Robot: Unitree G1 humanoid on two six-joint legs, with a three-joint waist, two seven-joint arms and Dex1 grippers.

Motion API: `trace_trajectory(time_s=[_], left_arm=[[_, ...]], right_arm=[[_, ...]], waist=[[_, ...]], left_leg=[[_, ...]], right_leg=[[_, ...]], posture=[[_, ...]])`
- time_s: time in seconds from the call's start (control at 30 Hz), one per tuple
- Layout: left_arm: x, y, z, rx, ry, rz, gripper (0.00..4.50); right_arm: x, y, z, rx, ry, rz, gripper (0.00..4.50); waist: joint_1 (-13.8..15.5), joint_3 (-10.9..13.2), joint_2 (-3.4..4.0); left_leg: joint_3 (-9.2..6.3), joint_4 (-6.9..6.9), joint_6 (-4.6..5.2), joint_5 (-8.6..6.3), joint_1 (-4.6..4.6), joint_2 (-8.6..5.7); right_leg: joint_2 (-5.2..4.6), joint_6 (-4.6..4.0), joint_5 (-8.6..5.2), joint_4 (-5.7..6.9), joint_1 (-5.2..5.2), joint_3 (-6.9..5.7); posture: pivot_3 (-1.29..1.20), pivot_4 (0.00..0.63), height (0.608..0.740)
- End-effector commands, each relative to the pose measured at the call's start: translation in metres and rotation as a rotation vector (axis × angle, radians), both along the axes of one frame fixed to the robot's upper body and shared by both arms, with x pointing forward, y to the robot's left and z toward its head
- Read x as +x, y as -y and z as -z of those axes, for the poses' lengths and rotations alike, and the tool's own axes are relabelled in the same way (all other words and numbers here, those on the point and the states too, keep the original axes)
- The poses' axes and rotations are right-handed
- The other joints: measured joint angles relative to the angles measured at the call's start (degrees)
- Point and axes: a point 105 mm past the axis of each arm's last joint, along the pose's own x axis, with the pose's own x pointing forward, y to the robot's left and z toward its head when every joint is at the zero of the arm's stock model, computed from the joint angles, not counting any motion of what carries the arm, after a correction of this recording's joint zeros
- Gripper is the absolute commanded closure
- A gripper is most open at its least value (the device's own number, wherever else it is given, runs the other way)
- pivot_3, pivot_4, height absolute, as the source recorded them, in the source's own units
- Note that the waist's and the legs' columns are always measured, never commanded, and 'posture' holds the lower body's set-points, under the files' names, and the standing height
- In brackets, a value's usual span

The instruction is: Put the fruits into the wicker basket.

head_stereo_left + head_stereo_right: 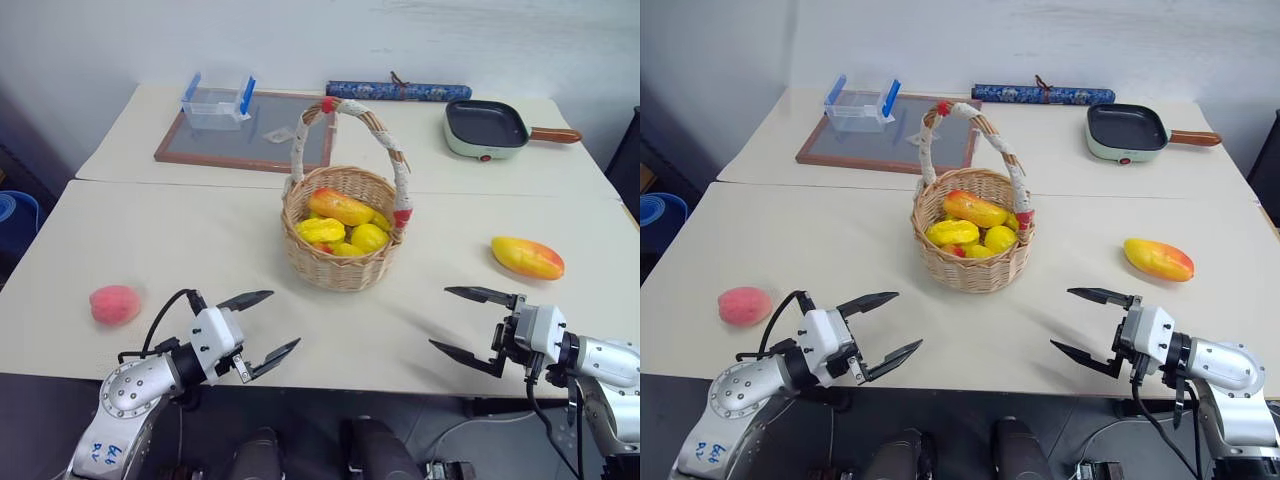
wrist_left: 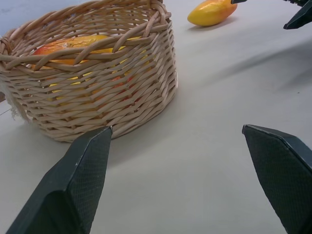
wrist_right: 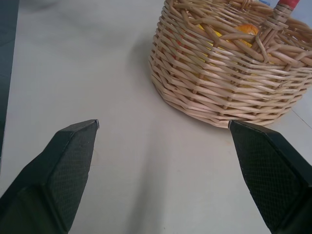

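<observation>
The wicker basket (image 1: 341, 268) stands mid-table with its cloth-wrapped handle upright. Inside it lie an orange-red mango (image 1: 340, 206) and small lumpy yellow fruits (image 1: 322, 231). A pink-red peach (image 1: 114, 304) rests on the table at the left, a short way left of my left gripper (image 1: 283, 320). A second mango (image 1: 527, 257) lies at the right, just beyond my right gripper (image 1: 440, 317). Both grippers hover open and empty near the table's front edge, pointing inward toward the basket (image 2: 92, 83). The right wrist view also faces the basket wall (image 3: 234, 73).
On the far table sit a clear plastic box with blue clips (image 1: 218, 102) on a framed board (image 1: 245, 140), a rolled blue bundle (image 1: 398, 91) and a pale green pan (image 1: 486, 127). A seam runs between the two tables behind the basket.
</observation>
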Motion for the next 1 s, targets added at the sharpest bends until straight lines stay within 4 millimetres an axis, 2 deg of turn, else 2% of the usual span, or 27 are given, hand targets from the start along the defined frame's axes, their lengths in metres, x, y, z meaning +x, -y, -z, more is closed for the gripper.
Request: trace_trajectory(time_s=[0.03,0.23,0.47,0.57,0.63,0.7,0.8,0.9,0.97,1.0], left_arm=[[-0.005,0.003,-0.009,-0.014,0.043,0.021,0.0],[-0.005,0.002,-0.012,-0.067,0.019,0.034,0.0],[0.001,-0.009,-0.012,-0.093,-0.001,0.003,0.0],[-0.002,-0.013,-0.02,-0.15,0.001,0.015,0.0],[0.001,-0.027,-0.029,-0.201,0.023,-0.053,0.0],[-0.004,-0.044,-0.032,-0.218,0.023,-0.127,0.0],[-0.015,-0.06,-0.033,-0.246,0.017,-0.213,0.0],[-0.05,-0.119,-0.028,-0.299,0.035,-0.534,0.0],[-0.082,-0.169,-0.019,-0.345,0.039,-0.796,0.0],[-0.094,-0.183,-0.017,-0.362,0.04,-0.87,0.0]], right_arm=[[-0.002,0.0,-0.003,0.01,0.005,-0.015,0.06],[-0.007,-0.001,0.0,-0.008,-0.015,-0.053,0.06],[-0.012,-0.016,0.0,-0.006,-0.043,-0.142,0.06],[-0.016,-0.019,-0.004,0.024,-0.051,-0.198,0.06],[-0.023,-0.029,-0.013,0.089,-0.051,-0.277,0.06],[-0.025,-0.043,-0.025,0.19,-0.074,-0.318,0.06],[-0.026,-0.057,-0.037,0.238,-0.056,-0.357,0.06],[-0.027,-0.077,-0.052,0.304,0.004,-0.41,0.06],[-0.026,-0.08,-0.059,0.364,0.019,-0.415,0.06],[-0.025,-0.08,-0.06,0.382,0.024,-0.412,0.06]], waist=[[0.0,0.0,0.0],[0.0,0.0,0.0],[0.0,0.0,0.0],[0.0,0.0,0.0],[-0.1,0.0,0.01],[-0.3,0.0,0.01],[-0.6,0.0,0.01],[-1.4,0.0,-0.2],[-1.5,0.1,-0.3],[-1.5,0.1,-0.31]], left_leg=[[0.0,0.01,0.0,0.0,0.0,0.0],[0.0,0.01,0.0,0.0,0.0,0.0],[0.0,0.01,0.0,0.0,0.01,0.0],[0.0,0.02,0.0,0.0,0.0,0.0],[0.0,0.01,0.0,0.0,0.0,0.01],[-0.01,0.0,0.0,0.0,0.01,0.03],[-0.02,-0.01,-0.01,0.0,0.03,0.07],[-0.02,-0.01,-0.04,-0.03,-0.03,0.06],[-0.05,-0.01,-0.05,-0.12,-0.06,0.08],[-0.06,-0.02,-0.06,-0.13,-0.1,0.08]], right_leg=[[0.0,0.0,0.0,0.0,0.0,0.0],[-0.01,0.0,0.0,0.0,0.0,0.0],[0.0,0.0,0.0,0.02,0.0,0.0],[-0.01,0.0,0.0,0.01,0.01,0.0],[-0.01,0.0,0.0,0.01,0.0,-0.01],[0.0,-0.01,0.0,0.03,0.0,-0.01],[0.02,-0.03,-0.02,0.06,-0.01,-0.01],[-0.02,-0.04,-0.02,-0.02,-0.03,-0.01],[-0.01,-0.05,-0.05,-0.08,-0.03,-0.04],[-0.01,-0.07,-0.07,-0.12,-0.08,-0.06]], posture=[[0.0,0.15,0.74],[0.0,0.15,0.74],[0.0,0.15,0.74],[0.0,0.15,0.74],[0.0,0.15,0.74],[0.0,0.15,0.74],[0.0,0.15,0.74],[0.0,0.15,0.74],[0.0,0.15,0.74],[0.0,0.15,0.74]])
